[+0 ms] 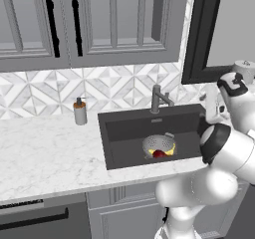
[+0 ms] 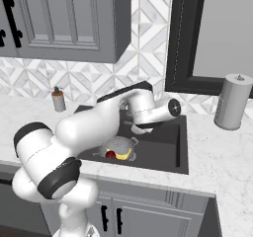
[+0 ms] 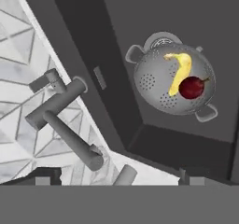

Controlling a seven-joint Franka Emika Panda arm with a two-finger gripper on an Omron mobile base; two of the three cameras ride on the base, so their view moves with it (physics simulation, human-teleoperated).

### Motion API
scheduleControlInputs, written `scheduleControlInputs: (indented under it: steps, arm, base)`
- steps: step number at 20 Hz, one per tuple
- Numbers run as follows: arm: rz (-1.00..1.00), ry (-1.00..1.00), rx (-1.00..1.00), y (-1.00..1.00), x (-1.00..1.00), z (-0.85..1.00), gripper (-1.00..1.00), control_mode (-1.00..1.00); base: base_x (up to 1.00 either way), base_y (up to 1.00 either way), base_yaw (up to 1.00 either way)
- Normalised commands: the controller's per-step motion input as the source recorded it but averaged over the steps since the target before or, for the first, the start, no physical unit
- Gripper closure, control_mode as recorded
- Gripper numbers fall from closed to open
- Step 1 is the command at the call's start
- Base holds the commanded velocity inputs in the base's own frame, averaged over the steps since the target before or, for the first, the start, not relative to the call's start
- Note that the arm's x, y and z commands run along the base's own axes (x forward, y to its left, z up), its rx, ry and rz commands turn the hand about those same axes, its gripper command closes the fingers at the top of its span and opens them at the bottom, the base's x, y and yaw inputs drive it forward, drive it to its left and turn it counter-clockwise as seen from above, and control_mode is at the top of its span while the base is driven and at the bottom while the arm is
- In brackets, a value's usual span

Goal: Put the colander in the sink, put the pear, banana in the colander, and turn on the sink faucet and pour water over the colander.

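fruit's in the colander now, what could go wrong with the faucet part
1. In the hand view the faucet spout ends over the sink rim area, well aside from the colander; water may miss it unless the spout is swung.
2. The gripper hangs to the right of the faucet, so a careless approach could knock the spout rather than the handle.
3. A hard stream might shift the banana or pear.

grey cabinets (image 1: 89,24) over a white marble counter (image 1: 45,153), geometric tile backsplash (image 1: 114,86).
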Motion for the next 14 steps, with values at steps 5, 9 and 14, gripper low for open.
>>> scheduleControlInputs:
  steps: [5, 9, 14]
  arm:
    - [-0.2, 0.0, 0.39, -0.18, 0.0, 0.0, -1.0, -1.0]
    - [-0.06, -0.01, 0.32, -0.09, 0.08, 0.0, -1.0, -1.0]
    - [0.0, -0.11, 0.23, -0.01, 0.34, 0.0, -1.0, -1.0]
  base:
    - [0.0, 0.0, 0.0]
    - [0.0, 0.0, 0.0]
    - [0.0, 0.0, 0.0]
